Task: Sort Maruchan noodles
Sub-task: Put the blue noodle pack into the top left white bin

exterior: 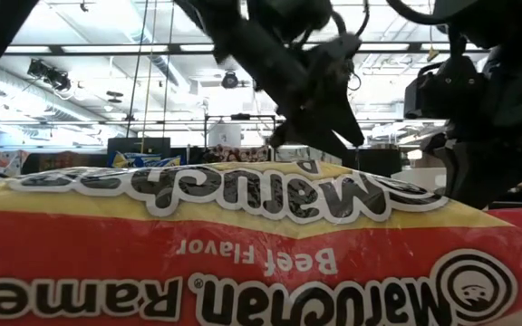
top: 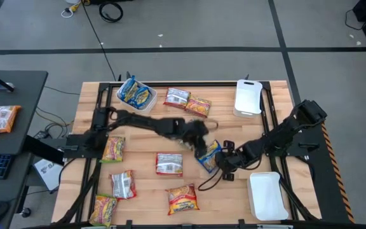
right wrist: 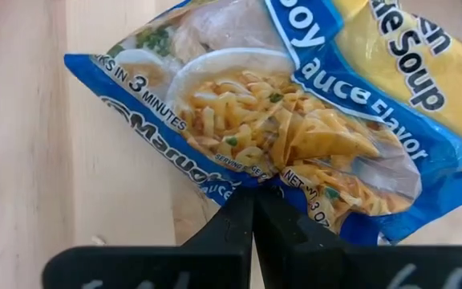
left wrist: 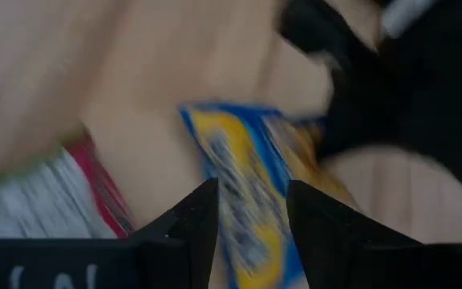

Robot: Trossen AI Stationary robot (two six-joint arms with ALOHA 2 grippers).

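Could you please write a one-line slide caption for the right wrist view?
Right gripper, fingers shut, pinches the edge of a blue-yellow Maruchan noodle packet lying on the wooden table.

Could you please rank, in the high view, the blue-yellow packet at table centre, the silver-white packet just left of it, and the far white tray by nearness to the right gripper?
From the right gripper:
1. Blue-yellow packet, right at the fingertips, table centre.
2. Silver-white packet, further left, lying flat on the table.
3. White tray, at the table's far edge.
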